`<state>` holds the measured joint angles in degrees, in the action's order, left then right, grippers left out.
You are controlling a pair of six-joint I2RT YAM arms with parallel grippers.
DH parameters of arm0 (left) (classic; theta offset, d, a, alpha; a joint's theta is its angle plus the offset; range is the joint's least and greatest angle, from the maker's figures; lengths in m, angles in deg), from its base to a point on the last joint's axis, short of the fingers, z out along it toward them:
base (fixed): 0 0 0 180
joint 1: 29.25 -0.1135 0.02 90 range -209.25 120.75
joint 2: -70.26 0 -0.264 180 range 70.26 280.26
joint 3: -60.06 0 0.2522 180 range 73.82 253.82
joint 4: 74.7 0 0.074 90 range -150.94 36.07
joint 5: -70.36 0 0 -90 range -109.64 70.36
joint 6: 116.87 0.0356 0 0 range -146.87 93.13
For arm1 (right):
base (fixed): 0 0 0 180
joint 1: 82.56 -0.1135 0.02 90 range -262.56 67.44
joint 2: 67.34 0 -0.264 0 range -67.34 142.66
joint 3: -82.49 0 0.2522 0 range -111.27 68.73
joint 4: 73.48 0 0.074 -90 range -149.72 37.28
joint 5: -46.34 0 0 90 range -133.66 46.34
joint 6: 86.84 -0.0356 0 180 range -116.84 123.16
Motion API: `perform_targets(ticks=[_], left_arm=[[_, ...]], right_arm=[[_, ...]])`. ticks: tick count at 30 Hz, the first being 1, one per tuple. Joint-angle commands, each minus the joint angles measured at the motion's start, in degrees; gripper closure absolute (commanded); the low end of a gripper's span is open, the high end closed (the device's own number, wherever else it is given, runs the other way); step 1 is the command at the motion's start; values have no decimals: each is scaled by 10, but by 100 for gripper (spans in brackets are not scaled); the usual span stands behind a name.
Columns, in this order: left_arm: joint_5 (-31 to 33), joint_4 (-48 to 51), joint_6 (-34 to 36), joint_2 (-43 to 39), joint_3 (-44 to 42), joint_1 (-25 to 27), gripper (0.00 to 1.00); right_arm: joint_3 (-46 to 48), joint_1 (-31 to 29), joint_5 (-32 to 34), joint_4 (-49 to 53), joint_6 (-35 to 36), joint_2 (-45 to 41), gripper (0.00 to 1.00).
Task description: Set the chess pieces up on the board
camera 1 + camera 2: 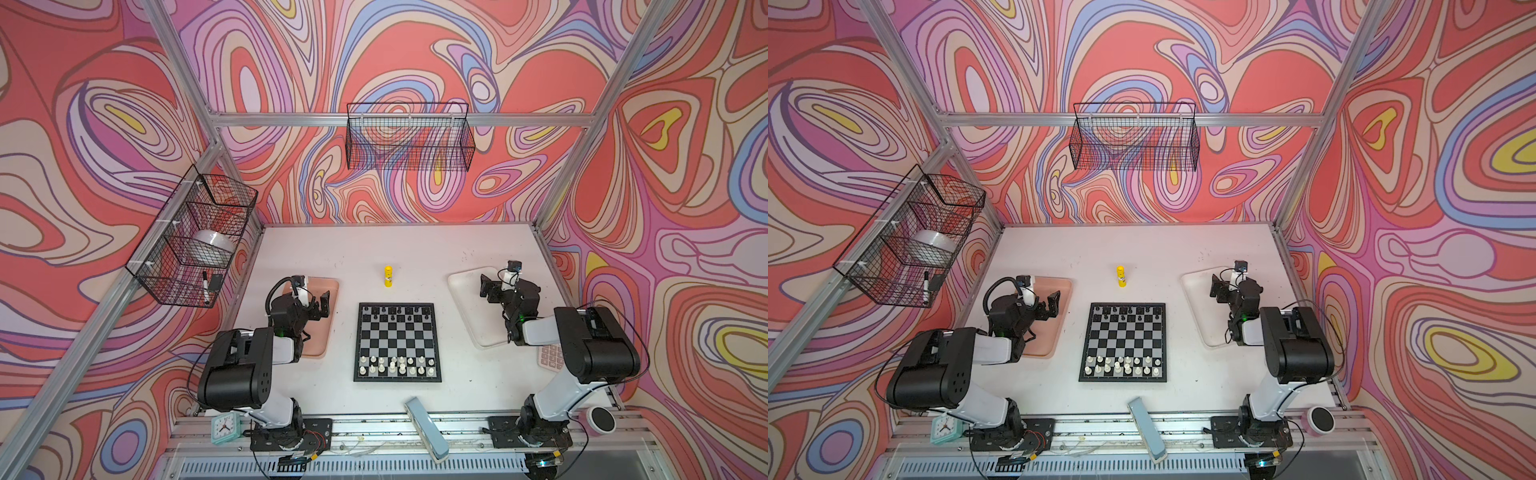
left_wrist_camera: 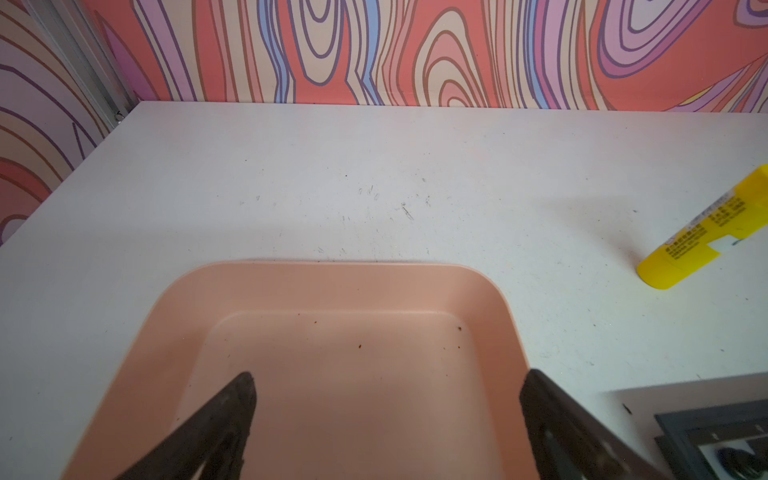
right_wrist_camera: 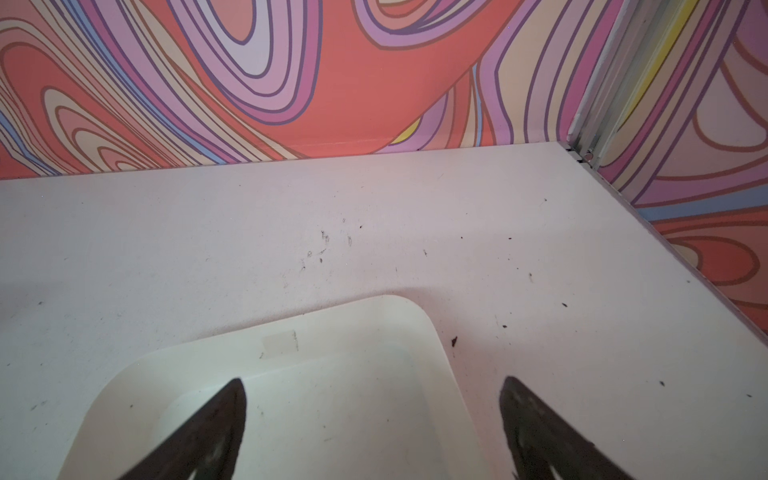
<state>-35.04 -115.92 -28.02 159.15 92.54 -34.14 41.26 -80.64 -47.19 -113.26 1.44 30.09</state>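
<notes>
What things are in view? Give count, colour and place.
board: one, black and grey, table centre
chess pieces: cream on near rows, black on far rows, count unclear
glue stick: one, yellow, upright behind board
pink tray: one, left of board
white tray: one, right of board
calculator: one, pink, beside right arm
clock: one, mint, front left
grey bar: one, front edge
wire baskets: two, black, on walls
left arm: one, black-white, jaws open over pink tray
right arm: one, black-white, jaws open over white tray
</notes>
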Motion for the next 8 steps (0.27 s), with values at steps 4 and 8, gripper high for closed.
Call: perform_targets(ticks=[4, 8], left_arm=[[0, 2, -5, -7, 8, -2, 0], [1, 3, -6, -7, 8, -2, 0]], right_arm=[[2, 2, -3, -3, 5, 6, 2], [7, 2, -3, -9, 5, 3, 2]])
